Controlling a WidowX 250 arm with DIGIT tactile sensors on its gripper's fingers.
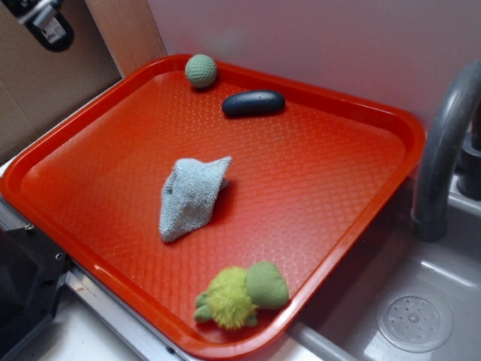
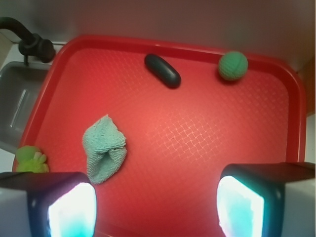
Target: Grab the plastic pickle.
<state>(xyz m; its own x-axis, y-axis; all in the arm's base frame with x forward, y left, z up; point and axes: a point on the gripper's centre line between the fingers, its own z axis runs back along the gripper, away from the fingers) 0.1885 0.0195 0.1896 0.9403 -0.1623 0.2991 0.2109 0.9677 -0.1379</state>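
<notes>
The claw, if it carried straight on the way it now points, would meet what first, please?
Probably bare tray: the open claw looks down at empty red surface, the cloth left, the pickle farther ahead. Depth is unclear.

A pale, plain wall (image 1: 323, 37) rose behind the red tray (image 1: 338, 188). To one side lay a grey sink (image 1: 421, 301) with a round drain strainer (image 1: 414, 321) and a curved grey faucet (image 1: 443, 143). Brown cardboard (image 1: 45, 83) stood at the far corner. Soft light glossed the tray.

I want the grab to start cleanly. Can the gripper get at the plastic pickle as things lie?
Probably yes. The plastic pickle lies alone on the tray, apart from the knitted ball and cloth, and the gripper is open.
</notes>
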